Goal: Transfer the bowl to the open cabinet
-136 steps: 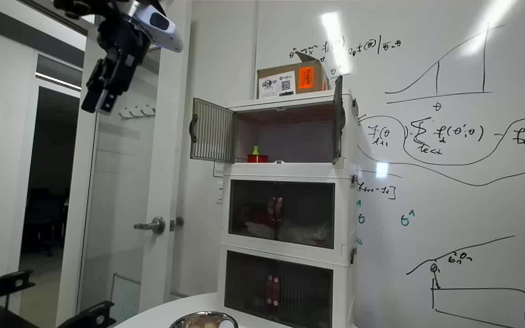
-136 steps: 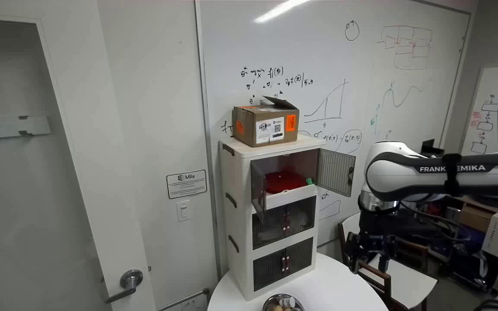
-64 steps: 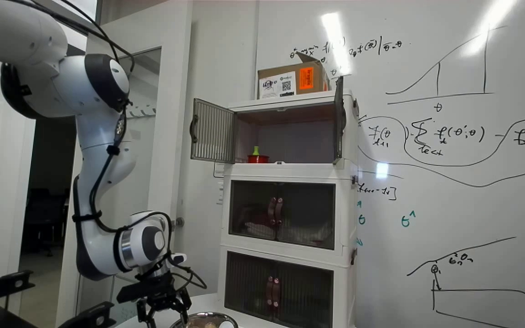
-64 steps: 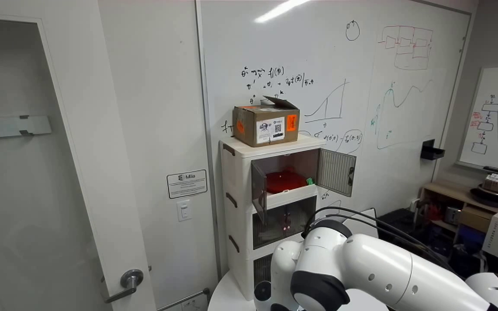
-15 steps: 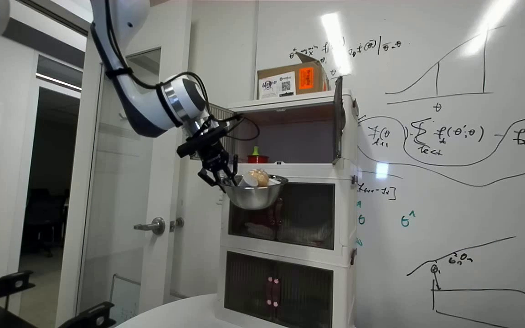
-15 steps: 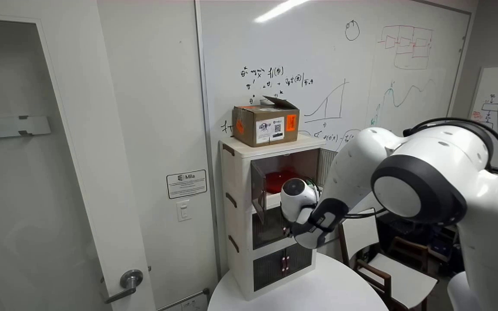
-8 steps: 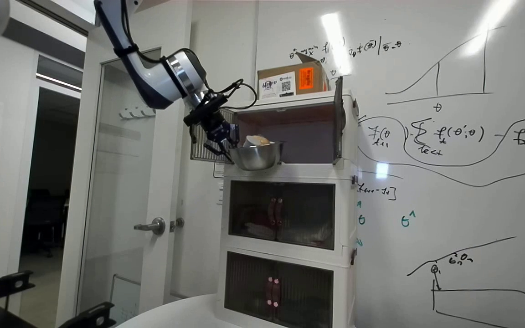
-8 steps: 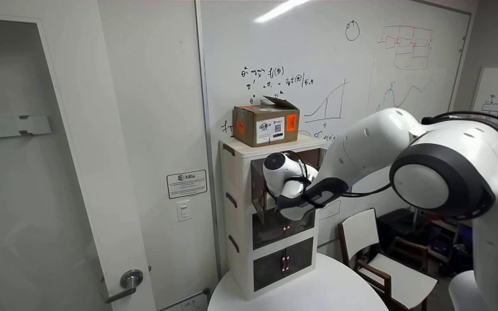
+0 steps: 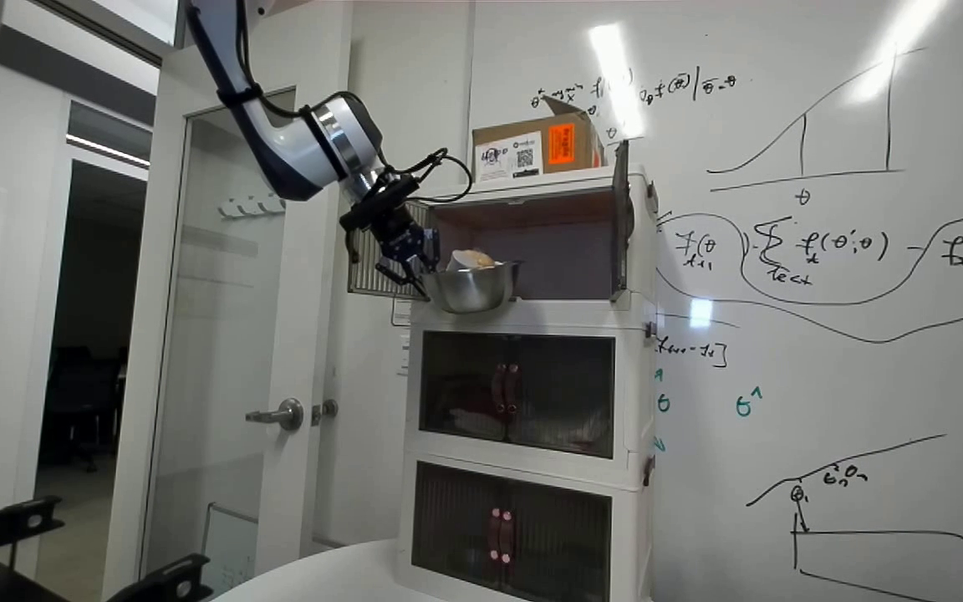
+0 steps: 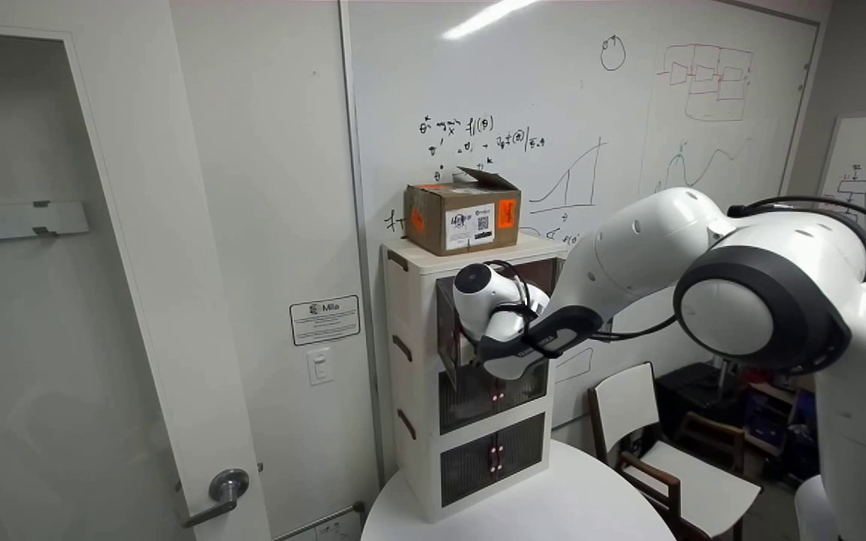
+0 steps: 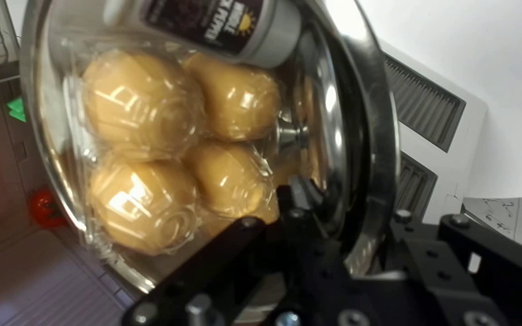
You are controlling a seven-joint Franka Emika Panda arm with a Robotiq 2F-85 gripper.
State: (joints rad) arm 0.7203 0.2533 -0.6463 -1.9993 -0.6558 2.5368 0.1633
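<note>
The silvery bowl [image 9: 471, 291] hangs level in front of the left part of the open cabinet [image 9: 565, 311], the top compartment of the white tower. Its base overlaps the compartment's front lip; whether any of it is inside I cannot tell. My gripper [image 9: 425, 283] comes from the upper left and is shut on the bowl's near wall. In the wrist view one finger [image 11: 304, 194] is inside the bowl [image 11: 383, 172], the opposite one outside, partly hidden behind the wall. Several orange-brown wrapped balls [image 11: 143, 99] and a pepper jar [image 11: 224, 27] lie in it. In an exterior view the arm hides bowl and gripper.
Two swung-out door panels flank the compartment: the ribbed left panel [image 9: 364, 272] behind my gripper, the right panel [image 9: 621, 226] edge-on. Inside are a red object [image 11: 45, 208] and a green object [image 11: 16, 108]. A cardboard box [image 9: 532, 150] sits on top. Below is a white table [image 10: 553, 503].
Some seconds ago the bowl stood on the table. Over the last second it rose in my grip from before the middle compartment to the top opening; the last half second shows almost no movement.
</note>
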